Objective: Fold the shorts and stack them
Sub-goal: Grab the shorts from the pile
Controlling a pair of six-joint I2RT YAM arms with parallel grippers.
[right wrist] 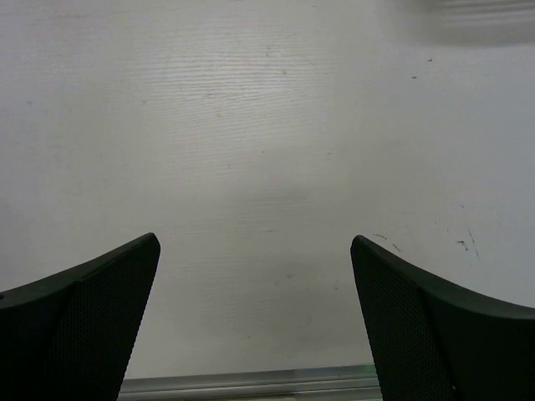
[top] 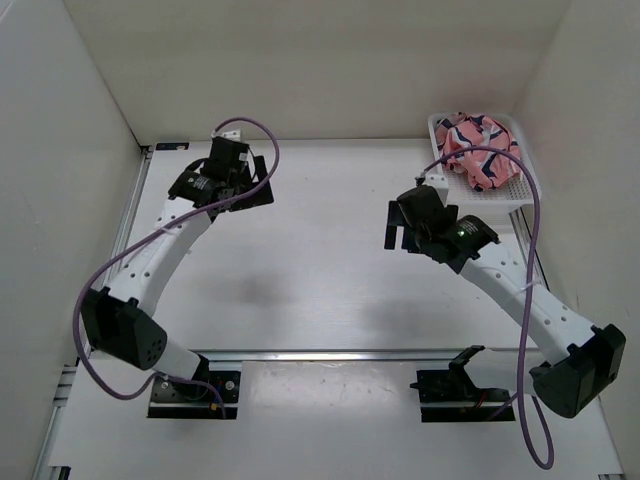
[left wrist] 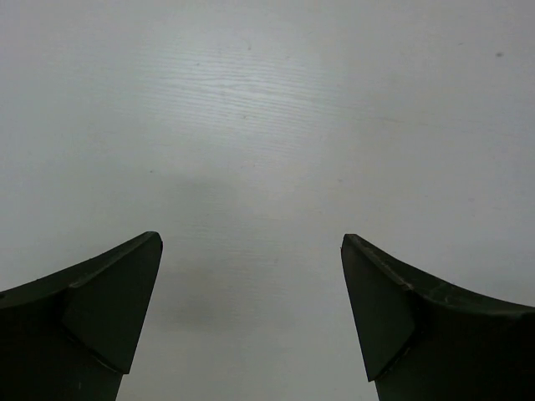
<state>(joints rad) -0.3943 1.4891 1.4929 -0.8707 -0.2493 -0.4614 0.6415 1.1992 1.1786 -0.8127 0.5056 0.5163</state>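
Note:
The coral-pink shorts (top: 478, 150) with navy and white shapes lie crumpled in the white mesh basket (top: 516, 190) at the back right of the table. My left gripper (top: 252, 192) hovers open and empty over the back left of the table. My right gripper (top: 400, 235) hovers open and empty near the middle right, in front of and left of the basket. Both wrist views show only bare white table between wide-apart dark fingers; the left gripper (left wrist: 251, 251) and right gripper (right wrist: 255, 251) hold nothing. The shorts are out of both wrist views.
White walls enclose the table on the left, back and right. A metal rail (top: 330, 353) crosses the table near the arm bases, and its edge shows at the bottom of the right wrist view (right wrist: 251, 384). Purple cables (top: 535, 300) loop off both arms.

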